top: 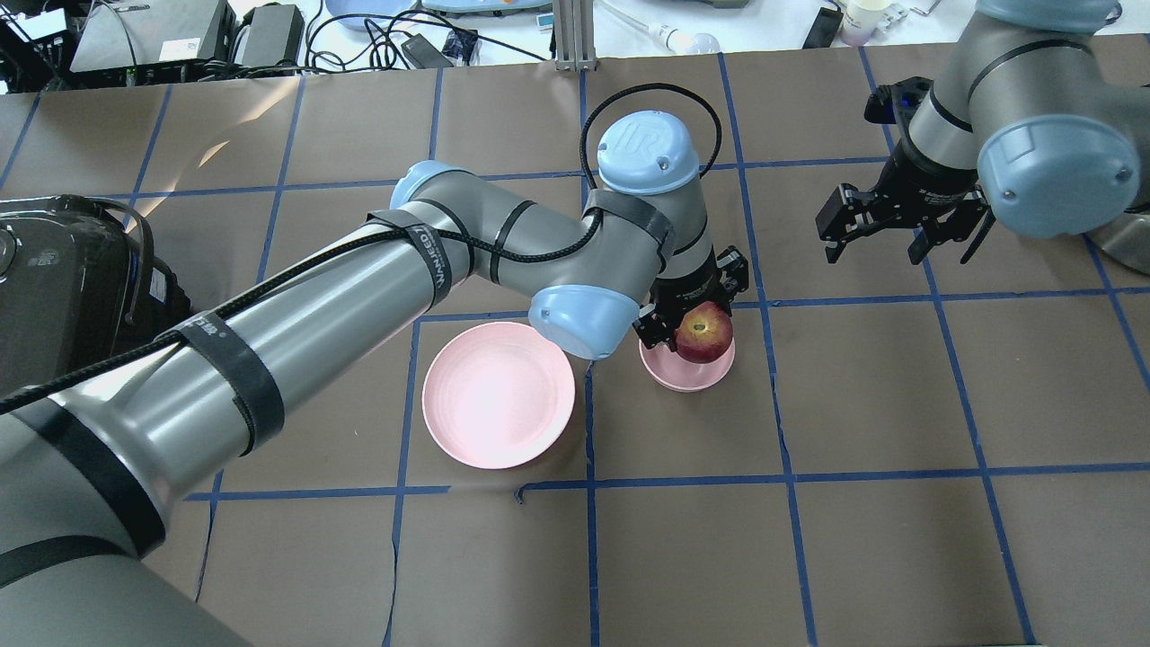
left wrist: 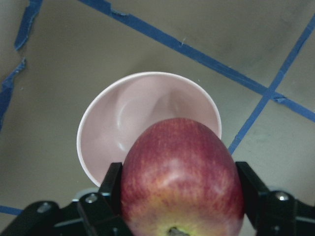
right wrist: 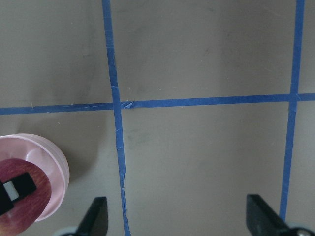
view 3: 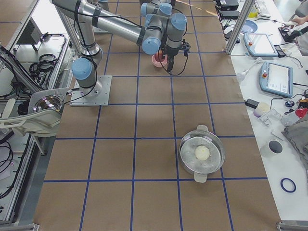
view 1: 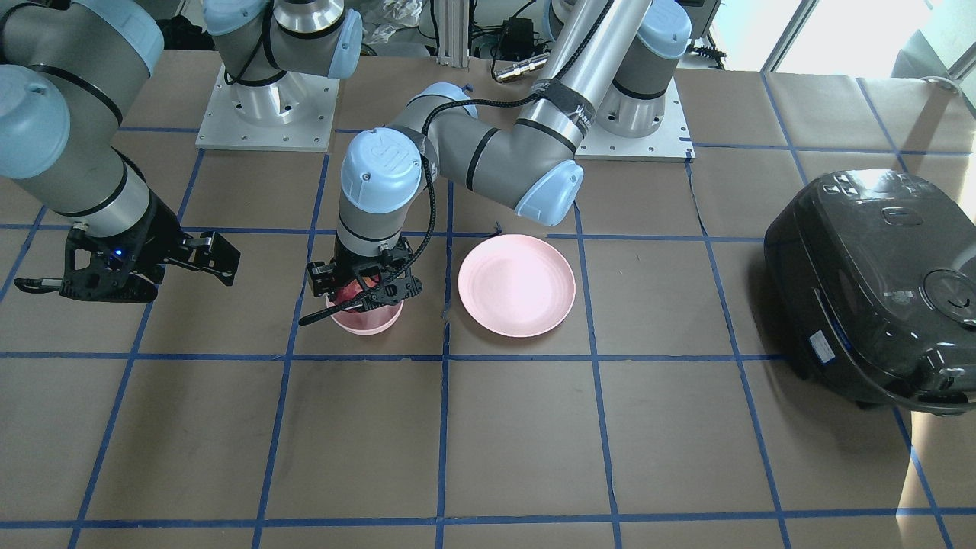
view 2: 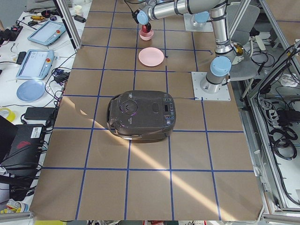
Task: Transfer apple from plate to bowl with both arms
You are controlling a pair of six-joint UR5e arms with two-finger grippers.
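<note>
The red apple (top: 703, 332) is held between the fingers of my left gripper (top: 694, 325), just above the small pink bowl (top: 687, 375). In the left wrist view the apple (left wrist: 182, 177) hangs over the near rim of the bowl (left wrist: 128, 118), which holds nothing. The wide pink plate (top: 499, 395) lies bare to the left of the bowl. My right gripper (top: 898, 235) is open and holds nothing, hovering well to the right of the bowl. Its wrist view shows the bowl (right wrist: 55, 167) and the apple (right wrist: 22, 172) at the lower left.
A black rice cooker (top: 63, 288) stands at the table's left end. A metal pot (view 3: 202, 153) with a white-knobbed lid on it sits far off on the right end. Blue tape lines grid the brown table.
</note>
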